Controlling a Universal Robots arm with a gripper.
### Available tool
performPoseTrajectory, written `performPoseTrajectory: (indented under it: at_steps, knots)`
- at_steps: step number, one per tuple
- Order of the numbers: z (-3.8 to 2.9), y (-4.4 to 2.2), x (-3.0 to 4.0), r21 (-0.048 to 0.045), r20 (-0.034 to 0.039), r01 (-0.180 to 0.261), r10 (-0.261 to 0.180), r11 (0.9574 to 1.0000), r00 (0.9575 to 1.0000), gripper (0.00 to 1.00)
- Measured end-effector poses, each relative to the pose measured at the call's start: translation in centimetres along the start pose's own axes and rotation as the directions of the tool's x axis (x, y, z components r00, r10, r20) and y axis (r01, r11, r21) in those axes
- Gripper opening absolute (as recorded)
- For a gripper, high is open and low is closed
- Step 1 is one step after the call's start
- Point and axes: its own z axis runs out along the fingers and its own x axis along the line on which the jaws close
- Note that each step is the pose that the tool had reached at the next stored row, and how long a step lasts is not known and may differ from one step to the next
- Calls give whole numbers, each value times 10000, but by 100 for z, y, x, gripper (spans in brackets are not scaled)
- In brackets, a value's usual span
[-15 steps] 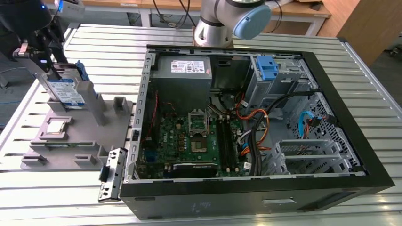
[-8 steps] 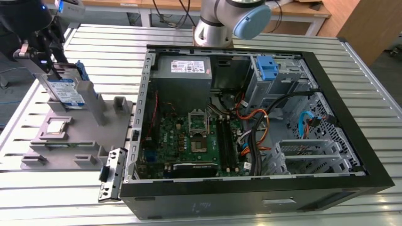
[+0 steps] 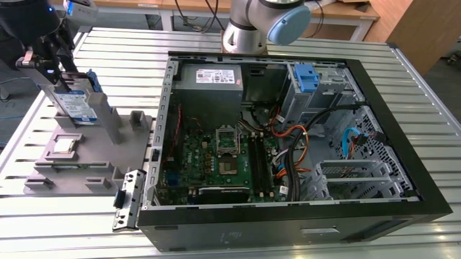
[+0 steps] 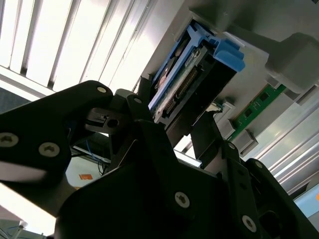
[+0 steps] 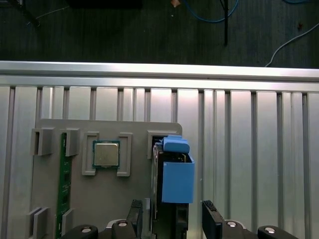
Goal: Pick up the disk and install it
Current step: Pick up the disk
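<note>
Gripper (image 5: 174, 211): black, low over the grey tray (image 3: 79, 167), jaws apart, one on each side of the disk (image 5: 177, 177), with a small gap by the blue rail in the first wrist view
Disk: standing on its edge in a slot of the grey tray, blue rails on its sides, not lifted
Grey tray: flat on the metal table (image 3: 425, 108), with pockets for parts
Computer case (image 3: 288, 218): just beside the grey tray, lid off, insides open to see
Done so far: jaws placed round the disk, a good spot for a grab by the look of it
Not done yet: no tight hold, no lift, no trip away from the grey tray, disk not in the computer case, so most of the job left
Exterior view: whole computer case next to the grey tray, a blue bracket (image 3: 306, 78) with no drive and a grey power box (image 3: 210, 78) inside it, well apart from the tray
First wrist view: look down onto the grey tray, a square chip (image 5: 105, 153) in the pocket just beside the disk, a green memory stick (image 5: 62, 184) one pocket further along the tray
Second wrist view: close look up the disk's end, a row of tiny pins and a blue tab, plus the side gap between jaws and disk
</note>
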Motion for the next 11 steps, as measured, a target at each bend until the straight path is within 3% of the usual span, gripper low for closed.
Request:
performPoseTrajectory:
  at_steps: [8,11]
  knots:
    - [0,-1,0,0,0,0,0,10000,10000,59]
    - [0,-2,0,0,0,0,0,10000,10000,51]
